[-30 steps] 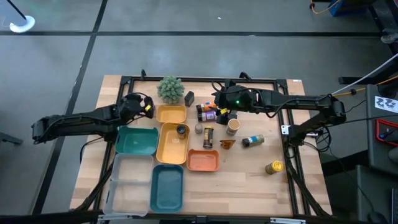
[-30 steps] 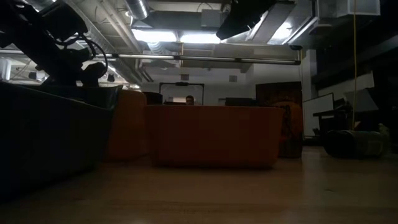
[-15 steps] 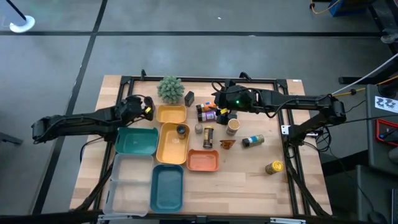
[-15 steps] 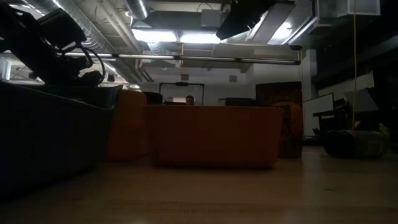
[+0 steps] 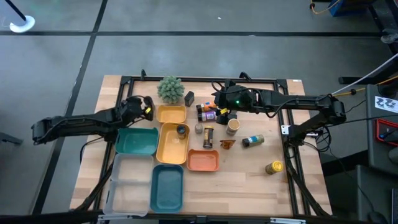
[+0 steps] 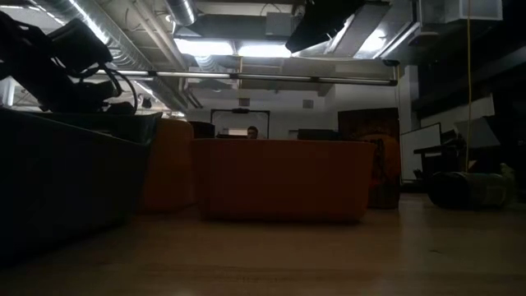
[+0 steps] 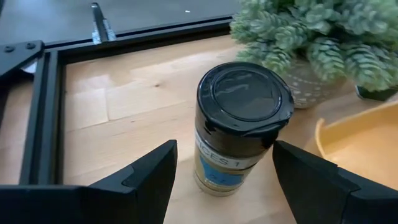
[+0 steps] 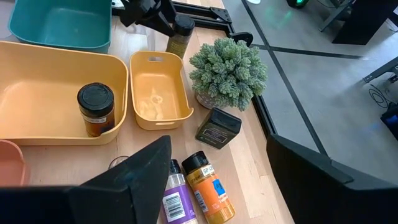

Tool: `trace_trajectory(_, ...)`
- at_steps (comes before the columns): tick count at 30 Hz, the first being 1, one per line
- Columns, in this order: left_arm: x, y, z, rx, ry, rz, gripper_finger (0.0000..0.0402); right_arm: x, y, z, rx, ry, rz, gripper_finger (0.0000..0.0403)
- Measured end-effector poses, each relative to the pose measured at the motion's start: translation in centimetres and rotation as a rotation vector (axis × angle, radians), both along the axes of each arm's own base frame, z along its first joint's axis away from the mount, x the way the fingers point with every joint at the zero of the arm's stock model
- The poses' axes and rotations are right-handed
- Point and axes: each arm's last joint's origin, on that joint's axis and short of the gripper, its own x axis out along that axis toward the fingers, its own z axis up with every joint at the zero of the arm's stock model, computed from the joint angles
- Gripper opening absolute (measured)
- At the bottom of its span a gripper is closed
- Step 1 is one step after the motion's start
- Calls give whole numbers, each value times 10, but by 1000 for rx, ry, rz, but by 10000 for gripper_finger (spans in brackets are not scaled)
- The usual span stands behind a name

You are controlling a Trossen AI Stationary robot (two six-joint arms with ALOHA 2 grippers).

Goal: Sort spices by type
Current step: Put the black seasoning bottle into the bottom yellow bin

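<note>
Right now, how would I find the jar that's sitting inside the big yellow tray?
Find the fuzzy green plant at the table's back edge, then the two yellow trays in front of it. In the larger tray, farther from the plant, stands one black-capped jar. It is the only jar inside any tray.

Two dark, slender jointed arms trail black cables; the right arm point(image 5: 292, 104) shows a green light.

Grey floor point(image 5: 205, 50) crossed by dark seams surrounds the wooden surface point(image 5: 261, 186); bright ceiling lights point(image 6: 238, 48) hang above exposed pipes point(image 6: 271, 76).
</note>
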Motion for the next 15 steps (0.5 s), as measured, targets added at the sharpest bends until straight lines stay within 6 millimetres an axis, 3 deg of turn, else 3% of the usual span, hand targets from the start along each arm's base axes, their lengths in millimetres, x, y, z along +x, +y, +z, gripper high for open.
trace_trajectory(15,2,3,3,33,16,-36,253,0,0,0,0,0,0,266)
